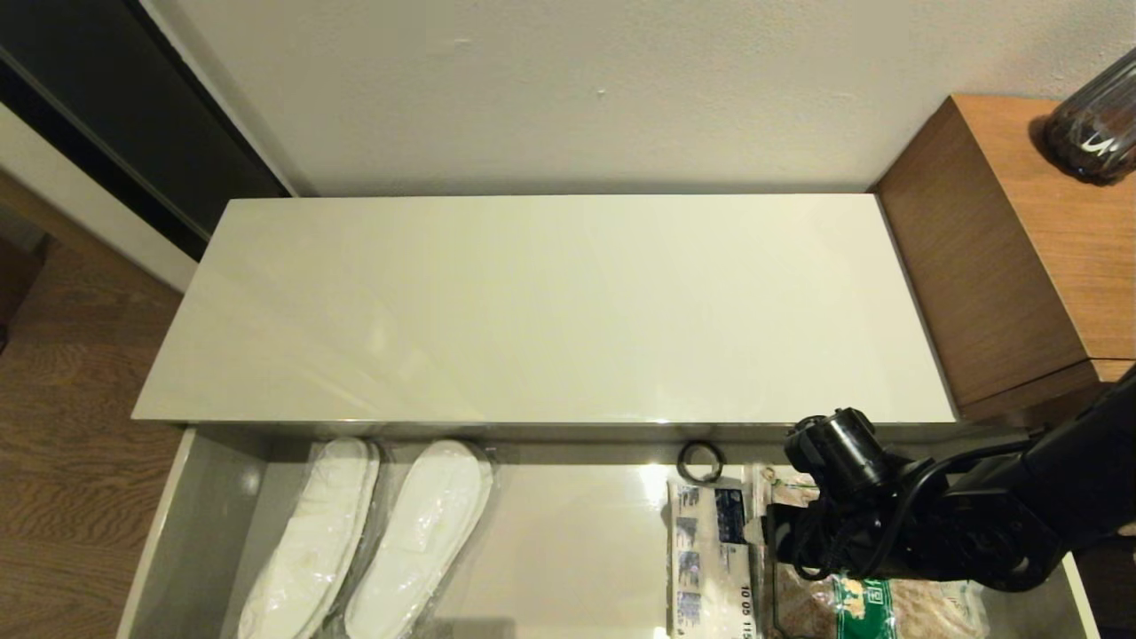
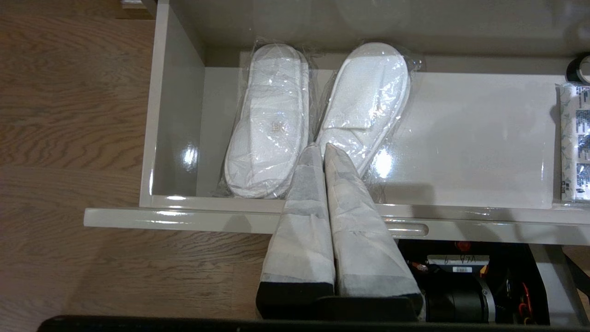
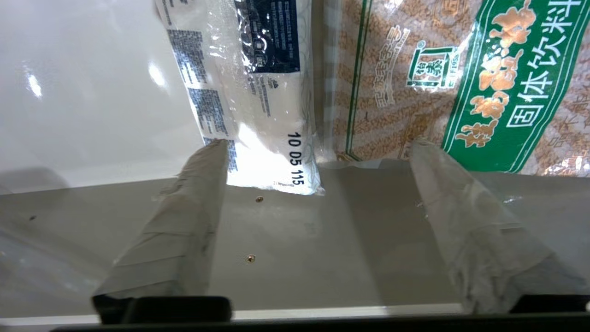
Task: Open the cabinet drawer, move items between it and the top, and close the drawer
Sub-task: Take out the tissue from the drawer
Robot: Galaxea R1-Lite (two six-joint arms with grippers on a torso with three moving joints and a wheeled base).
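The cabinet drawer (image 1: 577,532) stands pulled out below the cream-white top (image 1: 550,302), which is bare. Both packets lie flat side by side at the drawer's right end: the white one with blue print (image 1: 710,550) (image 3: 249,92) and the clear one with a green label (image 1: 887,608) (image 3: 438,74). My right gripper (image 3: 318,145) hangs open just above their near ends, over the drawer's inner front wall (image 3: 295,240), holding nothing. In the head view its wrist (image 1: 887,524) covers part of the clear packet. My left gripper (image 2: 321,147) is shut and empty, above the drawer's front edge (image 2: 184,219).
A pair of white slippers in clear plastic (image 1: 364,541) (image 2: 313,115) lies at the drawer's left end. A small black ring (image 1: 701,461) sits at the drawer's back. A taller brown wood-grain cabinet (image 1: 1021,248) with a dark bottle (image 1: 1092,133) stands on the right.
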